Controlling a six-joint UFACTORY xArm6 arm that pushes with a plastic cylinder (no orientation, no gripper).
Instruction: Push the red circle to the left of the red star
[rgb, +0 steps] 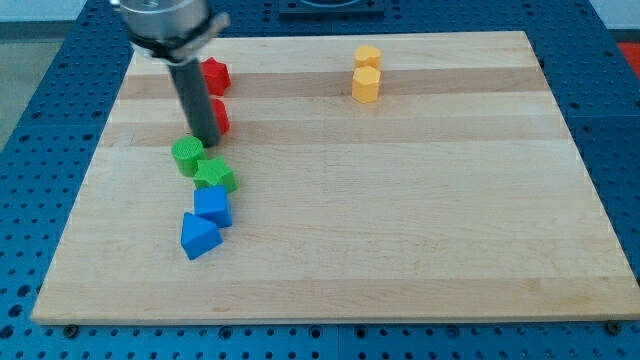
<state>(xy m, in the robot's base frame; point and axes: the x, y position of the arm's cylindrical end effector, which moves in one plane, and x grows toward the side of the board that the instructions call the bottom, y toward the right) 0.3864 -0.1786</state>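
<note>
The red star (215, 74) lies near the view's top left of the wooden board (400, 200). The red circle (219, 117) sits just below it, partly hidden behind my rod. My tip (207, 141) rests on the board at the red circle's lower left edge, touching or nearly touching it, and just above the green circle (187, 155).
A green star (215, 175) lies right below the green circle. A blue cube (212, 206) and a blue triangle (198, 236) sit further down. Two yellow blocks (367, 57) (366, 84) stand at the view's top centre.
</note>
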